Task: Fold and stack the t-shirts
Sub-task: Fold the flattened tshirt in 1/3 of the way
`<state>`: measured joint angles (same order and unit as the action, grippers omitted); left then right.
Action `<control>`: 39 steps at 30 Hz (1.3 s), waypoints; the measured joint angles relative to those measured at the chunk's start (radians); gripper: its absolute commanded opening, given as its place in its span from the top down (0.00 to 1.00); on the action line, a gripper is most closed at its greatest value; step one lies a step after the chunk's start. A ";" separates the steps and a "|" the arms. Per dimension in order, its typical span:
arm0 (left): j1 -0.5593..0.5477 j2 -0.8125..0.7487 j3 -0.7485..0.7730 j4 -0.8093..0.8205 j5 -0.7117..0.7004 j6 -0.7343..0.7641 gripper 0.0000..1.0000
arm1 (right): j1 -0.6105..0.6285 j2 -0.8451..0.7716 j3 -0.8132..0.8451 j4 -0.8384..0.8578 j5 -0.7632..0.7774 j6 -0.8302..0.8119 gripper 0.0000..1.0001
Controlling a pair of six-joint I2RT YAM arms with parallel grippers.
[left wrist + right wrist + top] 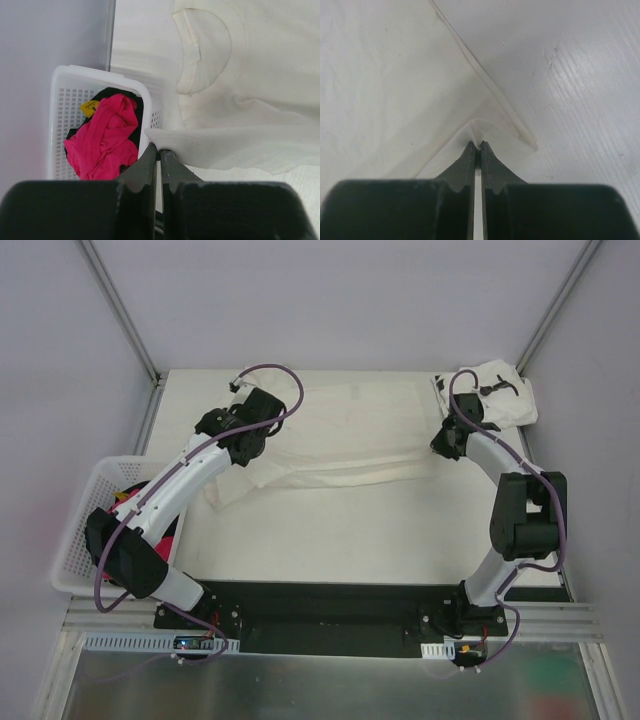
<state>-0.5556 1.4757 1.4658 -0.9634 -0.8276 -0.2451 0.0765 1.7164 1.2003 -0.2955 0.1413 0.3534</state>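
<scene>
The large cream-white t-shirt (350, 435) lies spread across the back of the table, its near edge lifted into a fold. My left gripper (243, 450) is shut on the shirt's left edge; in the left wrist view the fingertips (160, 152) pinch a fold of the cream cloth (260, 100), with the collar beyond it. At the shirt's right end my right gripper (443, 445) is also shut on it; the right wrist view has the tips (479, 146) pinching a raised peak of the cloth (395, 90). The white t-shirt with black marks (500, 390) lies folded at the back right corner.
A white plastic basket (85, 530) stands off the table's left edge, holding pink cloth (107, 135) and something black. Grey walls and frame posts close in the back and sides. Bare table (330, 540) runs between the shirt and the arm bases.
</scene>
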 measured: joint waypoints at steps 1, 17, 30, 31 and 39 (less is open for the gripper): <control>0.000 0.003 0.000 0.001 0.000 0.001 1.00 | 0.000 0.010 0.009 0.000 0.000 0.000 0.99; 0.014 0.026 0.007 0.018 0.000 0.021 1.00 | 0.000 0.030 0.046 -0.010 0.000 -0.004 0.99; 0.019 0.028 0.007 0.024 0.000 0.030 1.00 | 0.001 0.030 0.046 -0.010 0.000 -0.005 0.99; 0.021 0.029 0.007 0.024 0.000 0.031 1.00 | 0.001 0.030 0.046 -0.010 0.000 -0.005 0.99; 0.026 0.043 0.007 0.033 0.000 0.039 1.00 | 0.001 0.030 0.047 -0.010 0.000 -0.006 0.99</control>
<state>-0.5301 1.5192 1.4731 -0.9302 -0.8272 -0.2062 0.0772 1.7466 1.2472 -0.3058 0.1413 0.3470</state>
